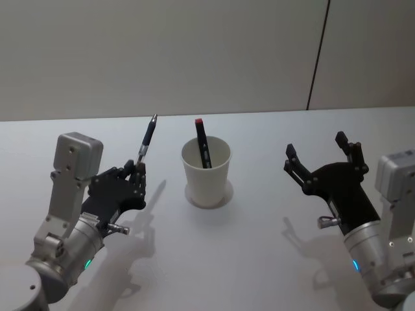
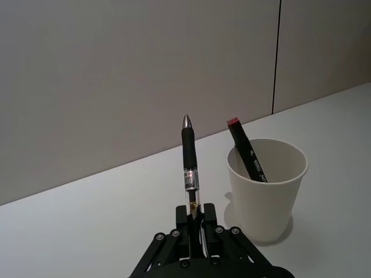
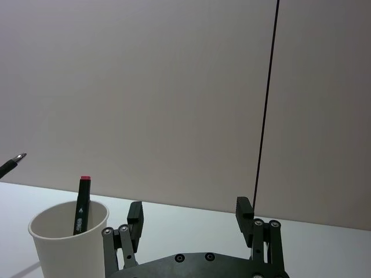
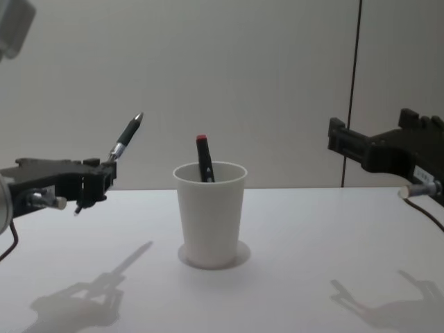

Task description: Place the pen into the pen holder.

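Left wrist view gets the detail: the pen, black grip, silver tip up, clear barrel with a printed band, pinched at its lower end by the left gripper. Chest view adds that it's off the table, tilting toward one o'clock. It's at nine o'clock from the pen holder, a white paper cup holding a red-capped marker. Right gripper, three o'clock, jaws spread wide.
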